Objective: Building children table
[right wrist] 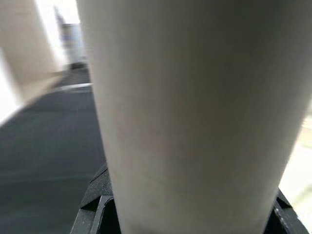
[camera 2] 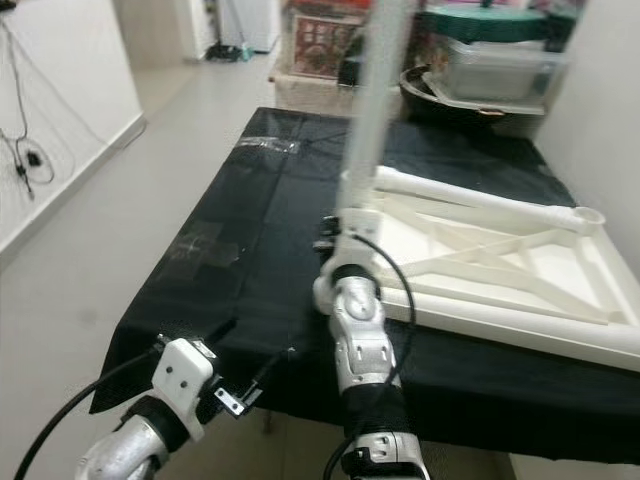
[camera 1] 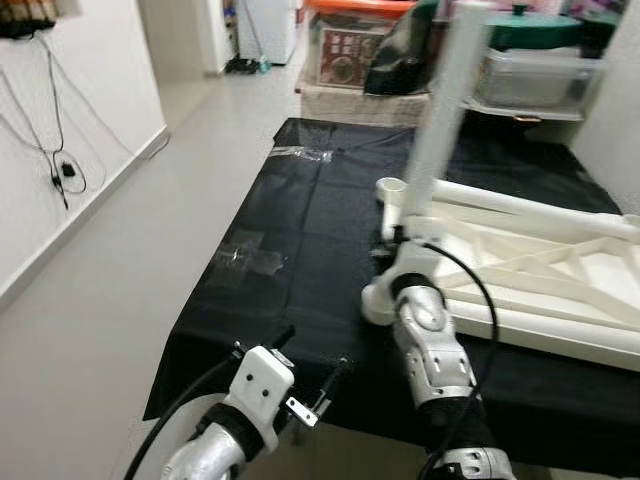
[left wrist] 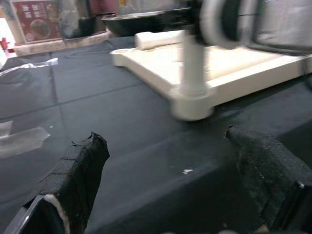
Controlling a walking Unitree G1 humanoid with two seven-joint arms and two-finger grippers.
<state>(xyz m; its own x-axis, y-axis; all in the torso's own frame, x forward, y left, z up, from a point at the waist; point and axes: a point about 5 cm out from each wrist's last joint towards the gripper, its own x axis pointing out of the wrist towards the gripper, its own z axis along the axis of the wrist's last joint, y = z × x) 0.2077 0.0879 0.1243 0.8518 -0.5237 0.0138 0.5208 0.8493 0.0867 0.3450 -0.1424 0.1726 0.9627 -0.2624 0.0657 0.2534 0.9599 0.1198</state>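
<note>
A lived-in home: a pale tiled floor (camera 1: 120, 270) runs toward a hallway at 11 o'clock, cables (camera 1: 55, 150) dangle on a white wall, and stored boxes (camera 1: 345, 50), a lidded plastic tub (camera 1: 530, 75) crowd 12 o'clock beyond the black-covered counter (camera 1: 300, 250).

Blurred, hidden and cropped parts

The upright white leg (camera 1: 450, 95) is smeared by motion blur and its top runs off the frame. The right gripper's fingertips are hidden behind its own wrist and the leg. The white tabletop (camera 2: 520, 265) is cut off at the right edge. The left gripper (left wrist: 175, 170) is cropped below.
</note>
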